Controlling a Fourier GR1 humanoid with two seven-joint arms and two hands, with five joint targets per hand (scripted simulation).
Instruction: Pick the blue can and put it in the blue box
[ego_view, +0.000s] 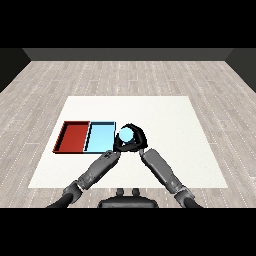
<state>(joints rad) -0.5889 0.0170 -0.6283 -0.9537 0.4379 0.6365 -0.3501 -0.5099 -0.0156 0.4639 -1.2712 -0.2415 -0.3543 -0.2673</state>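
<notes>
The blue can (126, 134) shows its pale round top just right of the light blue tray (100, 136), close to that tray's right rim. My right hand (139, 137) is curled round the can from the right and the far side. My left hand (117, 146) sits right beside the can at its near left, where its dark shape merges with the right hand's. Whether the can rests on the table or is lifted off it I cannot tell.
The red tray (71, 136) lies directly left of the light blue tray, sharing a wall with it. Both trays hold nothing. The white table (170, 130) stretches out to the right and far side of the hands.
</notes>
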